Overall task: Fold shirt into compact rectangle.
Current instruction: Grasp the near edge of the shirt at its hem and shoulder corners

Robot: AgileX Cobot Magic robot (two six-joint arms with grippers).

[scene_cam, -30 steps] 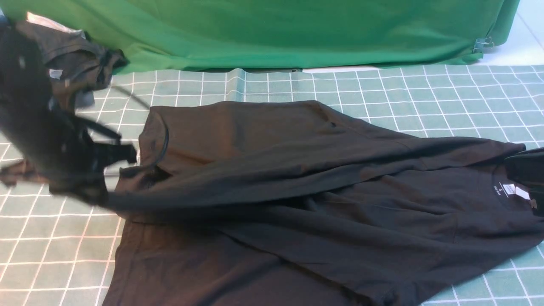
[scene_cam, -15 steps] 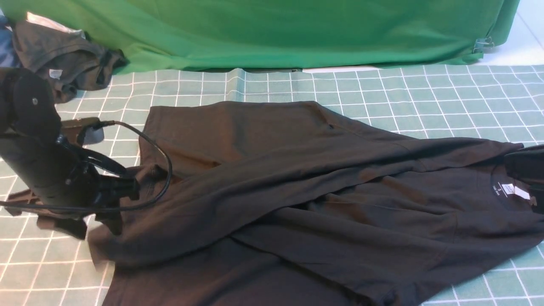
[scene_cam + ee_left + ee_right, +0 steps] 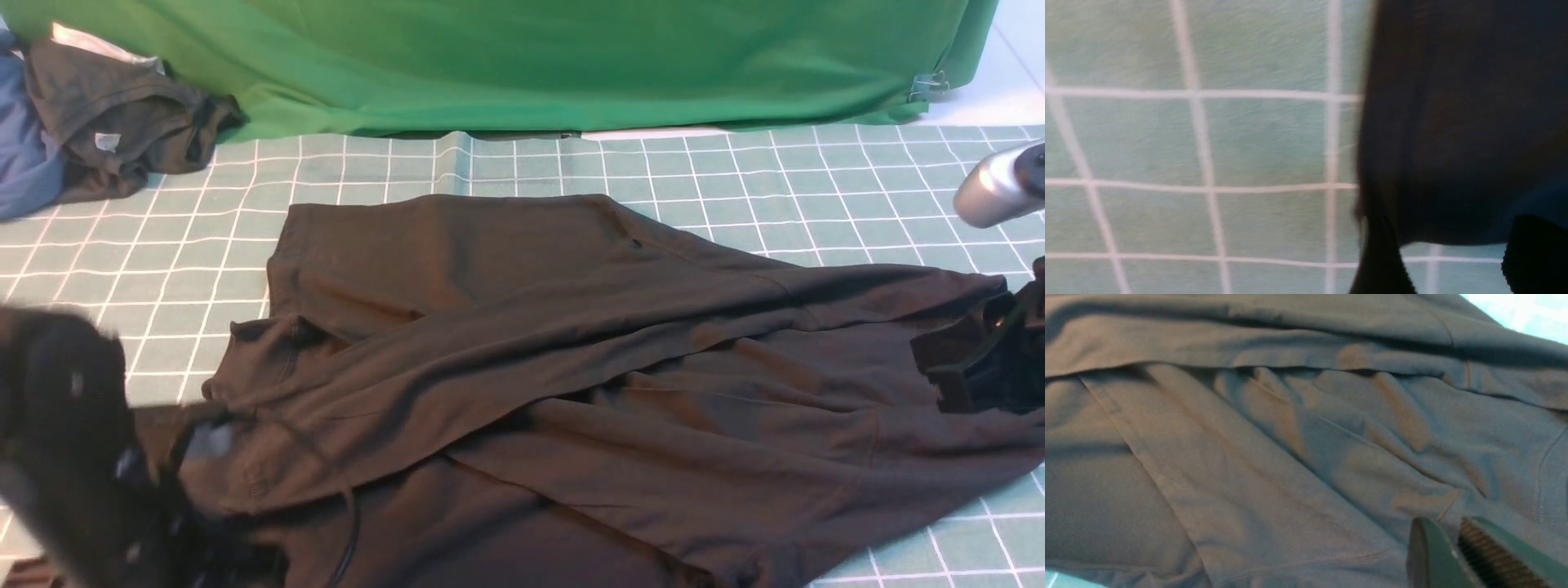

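Note:
The black shirt point(image 3: 571, 343) lies across the checked cloth, its far side folded over in a long diagonal flap. Its print and neck label are hidden. My left arm point(image 3: 73, 457) is a blur at the near left corner, beside the shirt's left edge. The left gripper point(image 3: 1457, 265) is open, with only tablecloth between its fingers and the shirt's edge point(image 3: 1453, 122) just ahead. My right gripper point(image 3: 939, 363) hovers over the collar end at the right. Its jaws point(image 3: 1447, 526) stand nearly together over the fabric point(image 3: 1249, 457); whether cloth is pinched I cannot tell.
A smaller dark garment point(image 3: 122, 114) and a blue cloth point(image 3: 24, 155) are heaped at the far left. A green drape point(image 3: 531, 57) hangs along the back. The checked tablecloth point(image 3: 816, 180) shows behind the shirt, and the right arm's silver link point(image 3: 988, 192) sticks in at the right.
The left gripper let go of the raised fold, which settled flat, and the arm swung toward the near left corner. The right gripper came down and shifted left, covering the neck label.

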